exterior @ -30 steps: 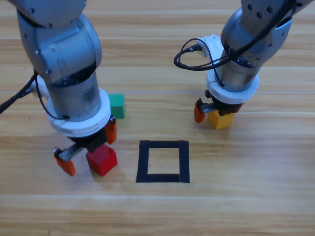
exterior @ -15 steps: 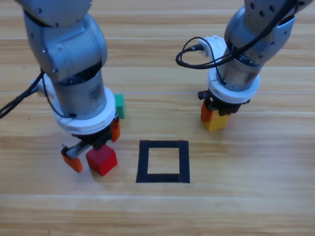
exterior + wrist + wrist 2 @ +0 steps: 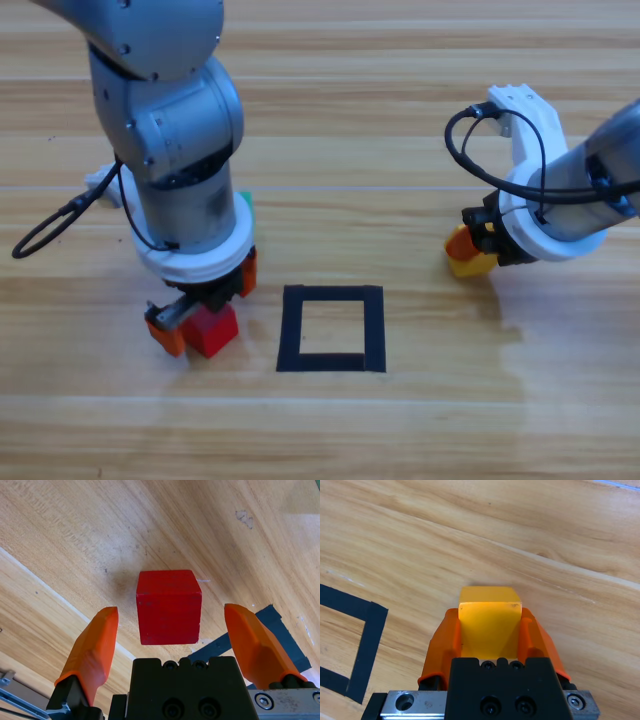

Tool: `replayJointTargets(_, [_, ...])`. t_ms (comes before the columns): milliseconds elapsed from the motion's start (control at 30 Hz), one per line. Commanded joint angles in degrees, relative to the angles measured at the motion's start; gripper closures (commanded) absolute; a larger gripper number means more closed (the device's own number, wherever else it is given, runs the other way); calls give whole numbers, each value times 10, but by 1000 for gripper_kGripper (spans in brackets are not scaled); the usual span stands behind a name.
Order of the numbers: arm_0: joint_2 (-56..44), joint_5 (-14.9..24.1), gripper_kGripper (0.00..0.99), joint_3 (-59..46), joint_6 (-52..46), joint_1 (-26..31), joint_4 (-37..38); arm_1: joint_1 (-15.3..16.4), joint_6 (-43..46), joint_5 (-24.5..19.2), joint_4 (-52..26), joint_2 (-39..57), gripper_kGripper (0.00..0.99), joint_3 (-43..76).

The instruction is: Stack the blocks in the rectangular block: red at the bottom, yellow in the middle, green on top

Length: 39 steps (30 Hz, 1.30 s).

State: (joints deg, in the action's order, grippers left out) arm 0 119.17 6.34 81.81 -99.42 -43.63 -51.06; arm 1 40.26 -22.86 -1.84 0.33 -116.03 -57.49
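Red is the cube (image 3: 212, 330) that sits on the wooden table (image 3: 420, 420) at about 9 o'clock from the black tape outline (image 3: 332, 328), near its left side but outside it. The left gripper (image 3: 203, 306) stands over this red cube with its orange jaws spread apart, one on either side. In the left wrist view the red cube (image 3: 169, 607) lies between the two jaws with clear wood showing on both sides, so neither jaw touches it, and a corner of the black tape outline (image 3: 272, 627) shows at about 4 o'clock from the cube.

The green cube (image 3: 246, 204) is mostly hidden behind the left arm; only a sliver of it shows at about 12 o'clock from the red cube, well apart from the outline.

The right gripper (image 3: 470, 250) is at about 2 o'clock from the outline, and its jaws are clamped on the yellow cube (image 3: 472, 262). The right wrist view shows the yellow cube (image 3: 489, 625) squeezed between both orange jaws, its far face sticking out beyond them, with the corner of the tape outline (image 3: 365, 642) off at about 9 o'clock. Whether the yellow cube rests on the wood or is lifted off it, I cannot tell

The bare wood inside the outline holds no cube
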Motion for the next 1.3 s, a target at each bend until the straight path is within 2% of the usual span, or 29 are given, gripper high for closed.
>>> replayJointTargets(33, [31, 4, 113, 1, 4, 8, 6, 9, -14, -24, 76, 17, 800, -44])
replayJointTargets(300, [38, 5, 169, -1, 9, 9, 13, 27, -62, -18, 227, 24, 800, -127])
replayJointTargets(433, [39, 6, 225, -2, 13, 10, 16, 31, -95, 17, 267, 53, 800, -134])
replayJointTargets(567, [40, 5, 237, -2, 17, 11, 20, 46, -128, 19, 310, 102, 798, -131])
replayJointTargets(733, [35, 6, 361, -10, 25, 17, 20, 64, -141, 17, 317, 153, 800, -107])
replayJointTargets(833, [33, 6, 409, -14, 28, 21, 21, 70, -140, 14, 317, 146, 800, -104])
replayJointTargets(967, [26, 5, 453, -26, 30, 23, 23, 83, -140, -11, 317, 128, 800, -100])
replayJointTargets(1033, [18, 4, 514, -34, 37, 26, 22, 93, -137, -29, 317, 126, 800, -100])
replayJointTargets(1200, [-15, 2, 763, -68, 86, 48, 19, 107, -136, -54, 317, 121, 800, -97])
replayJointTargets(1300, [-23, 0, 850, -66, 129, 57, 14, 107, -143, -64, 317, 116, 800, -98])
